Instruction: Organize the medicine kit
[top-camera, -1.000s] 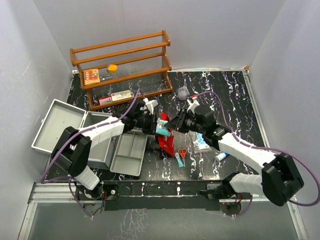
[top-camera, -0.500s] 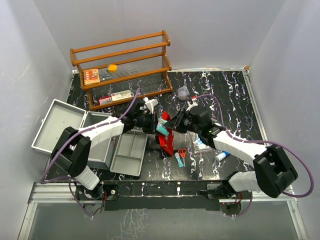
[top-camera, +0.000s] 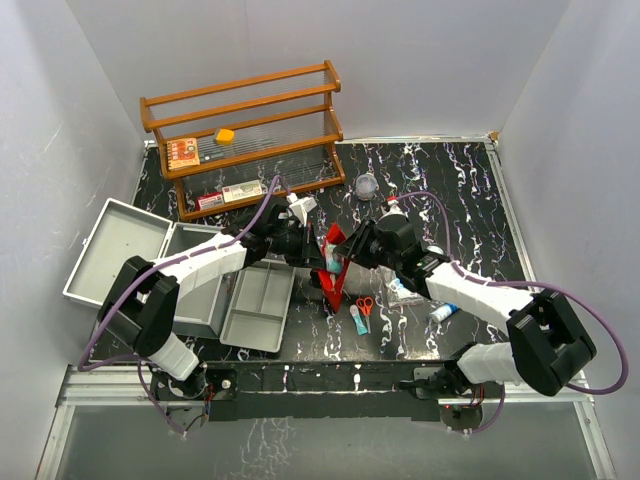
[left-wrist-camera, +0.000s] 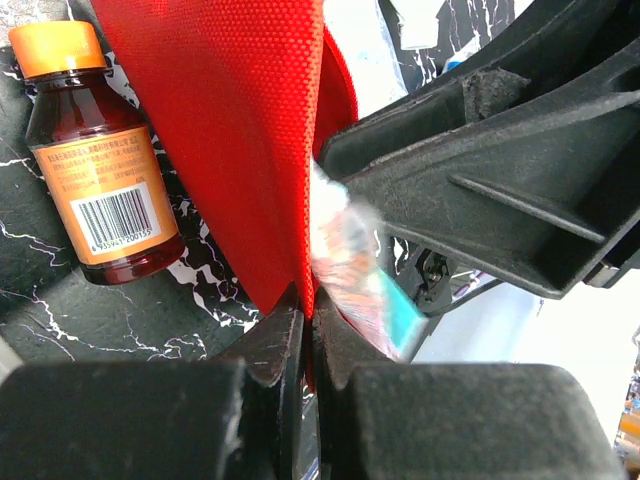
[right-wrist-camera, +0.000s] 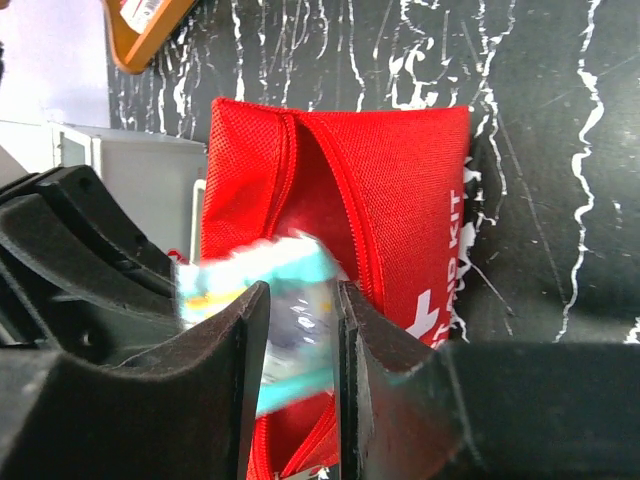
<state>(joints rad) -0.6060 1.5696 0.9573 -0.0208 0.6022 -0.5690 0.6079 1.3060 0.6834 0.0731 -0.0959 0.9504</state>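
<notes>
The medicine kit, a silver-grey metal case (top-camera: 120, 250), lies open at the left with its grey three-compartment tray (top-camera: 258, 305) beside it. A red zip pouch (top-camera: 336, 285) stands at the table's middle, its zip open (right-wrist-camera: 400, 220). My left gripper (top-camera: 312, 244) is shut on the pouch's red fabric edge (left-wrist-camera: 240, 150), jaws pinched together (left-wrist-camera: 308, 310). My right gripper (top-camera: 348, 254) is opening around a teal-and-white packet (right-wrist-camera: 255, 275) at the pouch's opening. The packet shows blurred in the left wrist view (left-wrist-camera: 355, 265).
A brown wooden rack (top-camera: 250, 140) with small boxes stands at the back. A brown bottle (left-wrist-camera: 100, 170) lies by the pouch. Red scissors (top-camera: 364, 305), a teal tube (top-camera: 356, 322), a plastic bag (top-camera: 403, 287), a white tube (top-camera: 443, 311) and a clear cup (top-camera: 367, 186) lie nearby.
My right gripper has moved left and down with the packet, closer into the pouch's opening. My left gripper keeps its hold on the pouch and has shifted slightly.
</notes>
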